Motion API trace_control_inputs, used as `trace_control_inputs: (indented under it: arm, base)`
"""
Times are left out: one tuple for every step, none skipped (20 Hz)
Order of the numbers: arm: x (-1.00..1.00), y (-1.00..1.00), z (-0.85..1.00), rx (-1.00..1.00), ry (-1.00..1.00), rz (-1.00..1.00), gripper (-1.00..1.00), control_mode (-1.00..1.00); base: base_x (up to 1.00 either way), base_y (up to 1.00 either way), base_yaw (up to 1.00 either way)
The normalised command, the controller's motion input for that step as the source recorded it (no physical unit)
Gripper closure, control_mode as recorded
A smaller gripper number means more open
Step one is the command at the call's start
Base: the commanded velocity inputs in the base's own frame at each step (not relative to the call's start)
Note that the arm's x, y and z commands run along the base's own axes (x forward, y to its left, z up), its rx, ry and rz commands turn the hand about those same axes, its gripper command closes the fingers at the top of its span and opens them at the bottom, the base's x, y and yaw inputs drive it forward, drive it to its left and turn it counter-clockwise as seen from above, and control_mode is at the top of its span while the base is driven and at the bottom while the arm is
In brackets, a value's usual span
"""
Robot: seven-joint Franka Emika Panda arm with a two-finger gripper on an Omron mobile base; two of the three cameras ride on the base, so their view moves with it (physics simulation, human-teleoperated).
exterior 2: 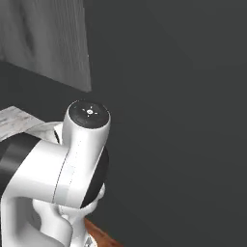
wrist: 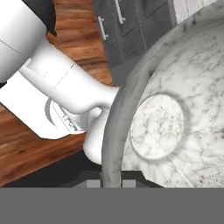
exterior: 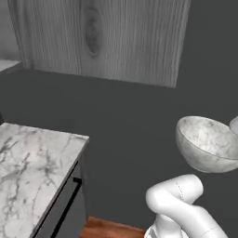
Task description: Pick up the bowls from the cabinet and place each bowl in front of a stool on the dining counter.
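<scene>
Hanging in mid-air at the right of the left base view, the marbled stone bowl (exterior: 207, 144) is off the cabinet, beyond the marble worktop (exterior: 28, 162) edge. From the hand view, the gripper (wrist: 111, 181) is clamped on its rim (wrist: 114, 131) over wood floor (wrist: 30, 153). Delivery to the dining counter remains

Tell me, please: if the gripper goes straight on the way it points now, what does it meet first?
The marbled bowl: its rim sits at the gripper fingertips and its inside lies straight ahead. The gripper seems to hold that rim, though the tips are mostly hidden. Beyond the bowl, depth is unclear.
</scene>
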Motion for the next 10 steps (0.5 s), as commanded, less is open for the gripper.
trace_control_inputs:
  arm:
    - [0.00, 0.00, 0.00, 0.00, 0.00, 0.00, 1.00, 1.00]
    - [0.00, 0.00, 0.00, 0.00, 0.00, 0.00, 1.00, 1.00]
    - [0.00, 0.00, 0.00, 0.00, 0.00, 0.00, 1.00, 1.00]
    - [0.00, 0.00, 0.00, 0.00, 0.00, 0.00, 1.00, 1.00]
    - [0.00, 0.00, 0.00, 0.00, 0.00, 0.00, 1.00, 1.00]
    - [0.00, 0.00, 0.00, 0.00, 0.00, 0.00, 1.00, 1.00]
    - [0.00, 0.00, 0.00, 0.00, 0.00, 0.00, 1.00, 1.00]
    - [0.00, 0.00, 0.00, 0.00, 0.00, 0.00, 1.00, 1.00]
    - [0.00, 0.00, 0.00, 0.00, 0.00, 0.00, 1.00, 1.00]
    - [0.00, 0.00, 0.00, 0.00, 0.00, 0.00, 1.00, 1.00]
  base:
    - [0.00, -0.64, -0.87]
    - [0.00, -0.66, -0.86]
    - [0.00, -0.69, -0.85]
    - [0.00, -0.71, -0.85]
    - [0.00, -0.71, -0.85]
    - [0.00, -0.71, -0.85]
    - [0.00, -0.71, -0.85]
    - [0.00, -0.74, -0.85]
    - [0.00, -0.76, -0.84]
    - [0.00, -0.79, -0.83]
